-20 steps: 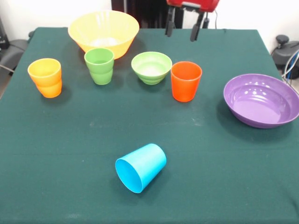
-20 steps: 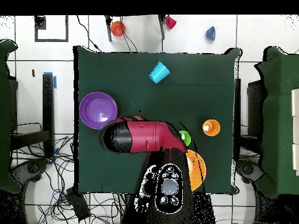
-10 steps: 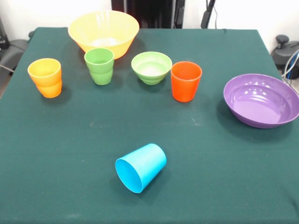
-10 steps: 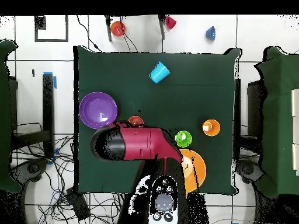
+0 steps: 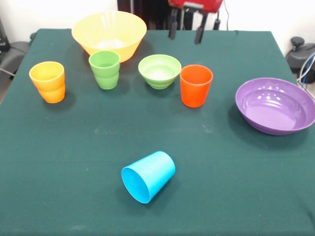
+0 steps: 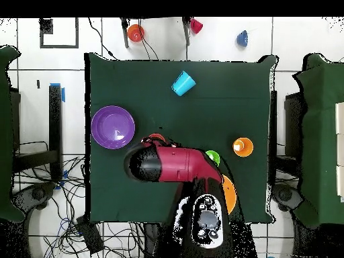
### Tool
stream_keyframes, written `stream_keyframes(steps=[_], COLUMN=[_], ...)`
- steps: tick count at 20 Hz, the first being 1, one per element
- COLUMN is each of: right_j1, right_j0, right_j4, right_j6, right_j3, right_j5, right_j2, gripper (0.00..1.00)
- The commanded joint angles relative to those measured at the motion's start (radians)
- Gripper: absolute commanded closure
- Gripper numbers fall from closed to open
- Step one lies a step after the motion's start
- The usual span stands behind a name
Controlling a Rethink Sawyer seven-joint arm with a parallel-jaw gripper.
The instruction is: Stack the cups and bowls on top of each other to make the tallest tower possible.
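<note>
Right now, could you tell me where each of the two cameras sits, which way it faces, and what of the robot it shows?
Front view: raised, looking down across the table, facing the robot; of the arm only the open gripper shows, at the top edge.
Overhead view: above the table, looking straight down; the red and black arm reaches in from the bottom, hiding some cups.
Shared: the tipped blue cup, purple bowl, yellow-orange cup.

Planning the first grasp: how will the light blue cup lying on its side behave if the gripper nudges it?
The light blue cup lies on its side, so it likely rolls, curving since it tapers. Its smooth plastic probably makes it light and slippery.
</note>
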Motion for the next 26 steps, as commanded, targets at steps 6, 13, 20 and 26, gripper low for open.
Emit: stream_keyframes(steps=[6, 13, 20, 26], right_j1=[0.199, 0.271, 0.297, 0.295], right_j0=[-0.052, -0.076, -0.087, -0.098], right_j4=[-0.037, -0.056, -0.038, -0.019], right_j6=[0.084, 0.052, 0.071, 0.097], right_j3=[0.024, -0.01, -0.02, -0.002], right_j5=[-0.158, -0.213, -0.253, -0.289], right_j2=[0.087, 0.121, 0.147, 0.177], gripper=[0.0, 0.0, 0.0, 0.0])
